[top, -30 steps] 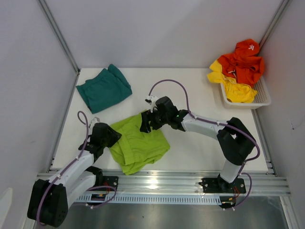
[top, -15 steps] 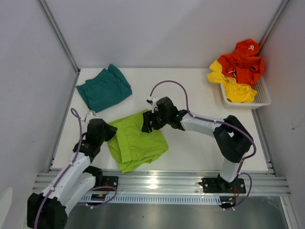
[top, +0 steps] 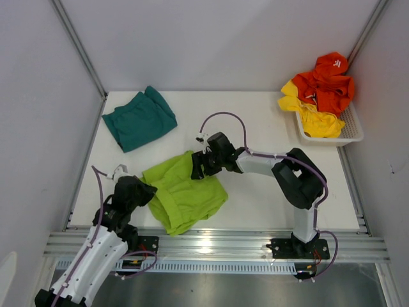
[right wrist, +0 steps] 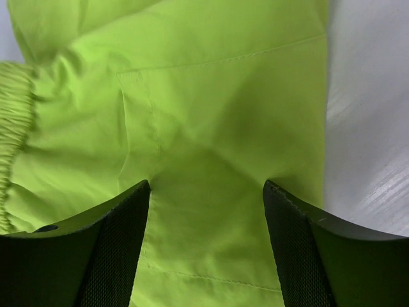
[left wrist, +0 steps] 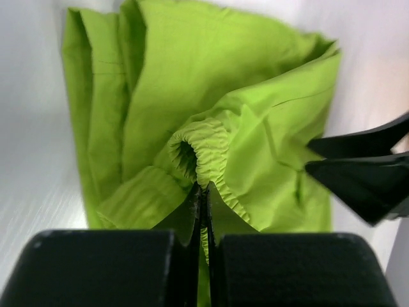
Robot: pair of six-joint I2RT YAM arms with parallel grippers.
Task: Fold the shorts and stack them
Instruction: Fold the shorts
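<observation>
The lime green shorts (top: 185,195) lie bunched on the table's front middle. My left gripper (top: 151,191) is shut on their elastic waistband (left wrist: 204,153) at their left edge. My right gripper (top: 198,167) is open and presses down on the shorts' far right part, its fingers (right wrist: 121,243) spread on the green fabric (right wrist: 211,128). The right gripper's black fingers also show at the right of the left wrist view (left wrist: 364,169). The teal shorts (top: 139,118) lie folded at the table's far left, apart from both grippers.
A white basket (top: 350,133) at the far right holds orange (top: 327,83) and yellow (top: 313,115) garments. Grey walls close in the table on the left, back and right. A metal rail (top: 217,246) runs along the front edge.
My left gripper has closed on the waistband and moved a little toward the front. My right gripper has come down onto the fabric.
</observation>
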